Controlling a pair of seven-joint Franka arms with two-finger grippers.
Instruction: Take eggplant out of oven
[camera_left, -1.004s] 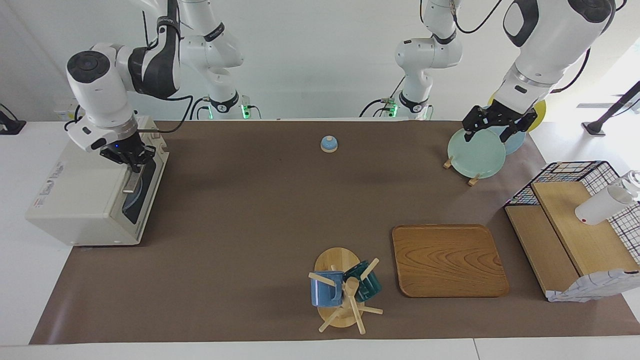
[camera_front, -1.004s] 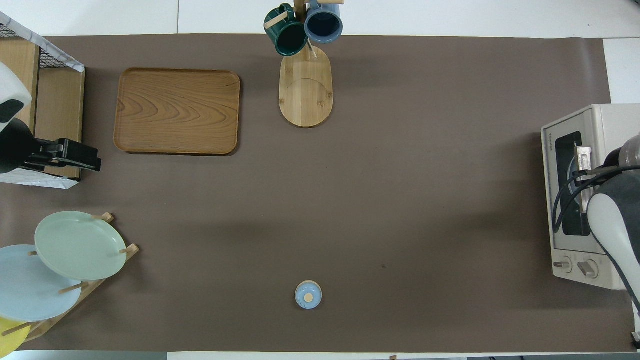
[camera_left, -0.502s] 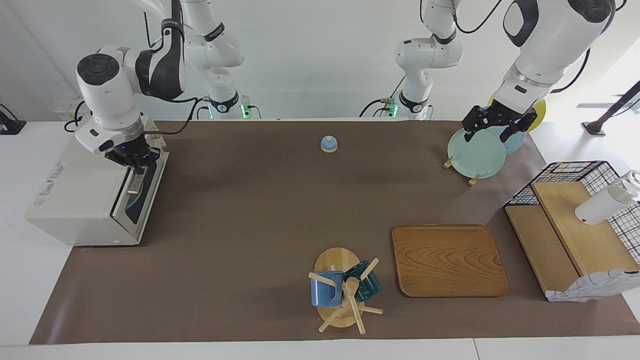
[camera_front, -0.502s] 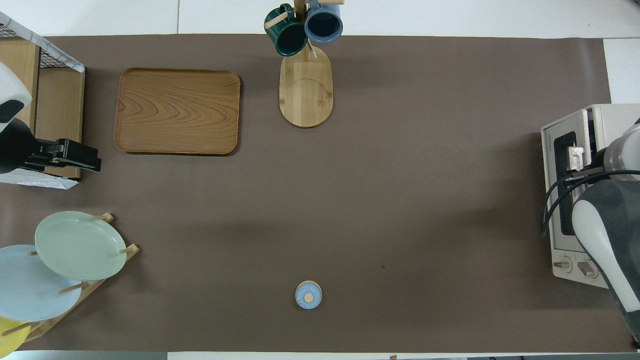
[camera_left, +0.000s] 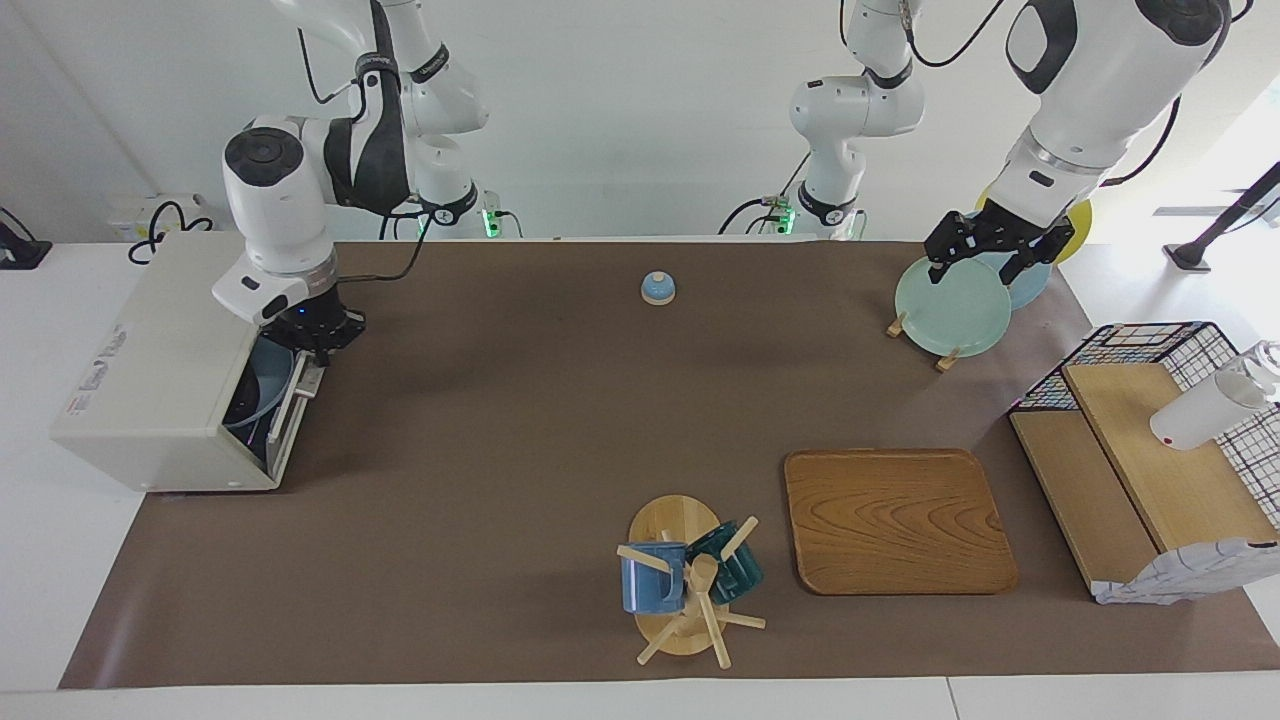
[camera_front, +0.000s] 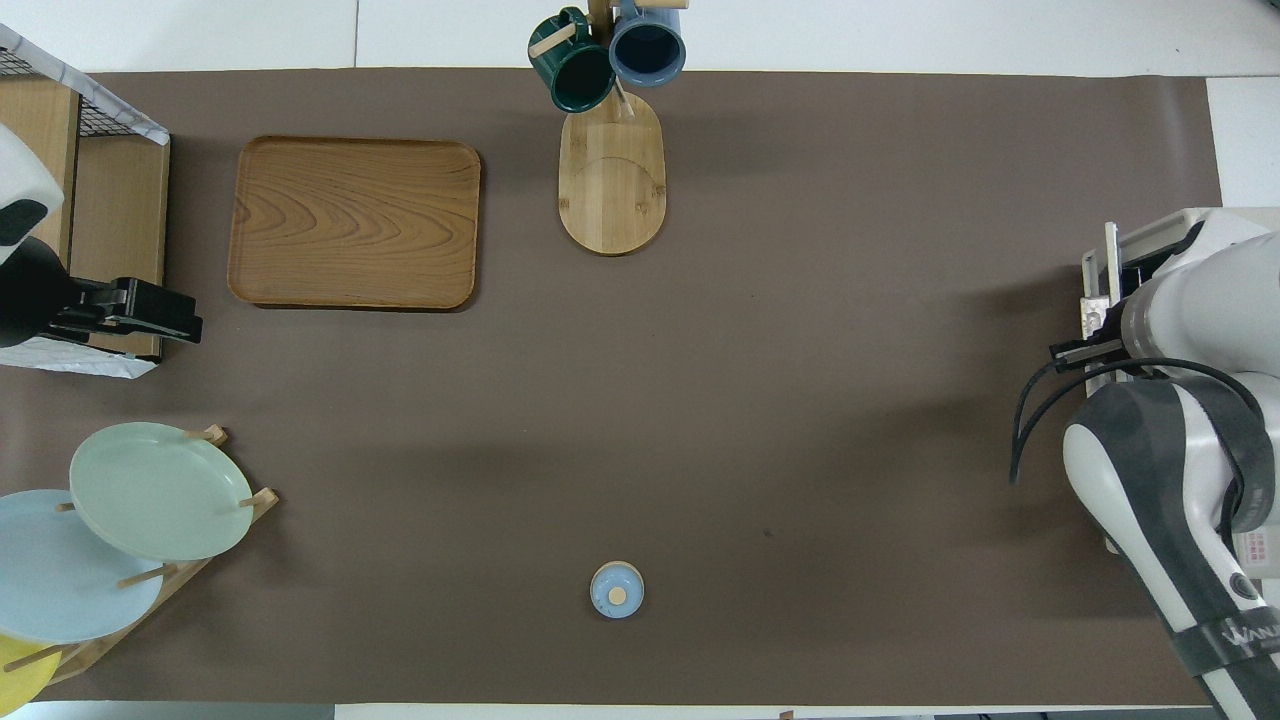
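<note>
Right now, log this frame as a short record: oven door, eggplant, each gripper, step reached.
oven door: part-way down on the oven, interior partly showing
eggplant: not visible; only a blue plate shows inside
right gripper: at the door's handle, right gripper
left gripper: open, waiting beside the green plate, left gripper
step reached: door opening, eggplant not yet out

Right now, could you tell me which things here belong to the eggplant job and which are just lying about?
Job:
oven, door partly open
right gripper at the door's handle

Lying about:
tray
mug tree
bell
plate rack, left gripper beside it
shelf

The eggplant isn't visible.
</note>
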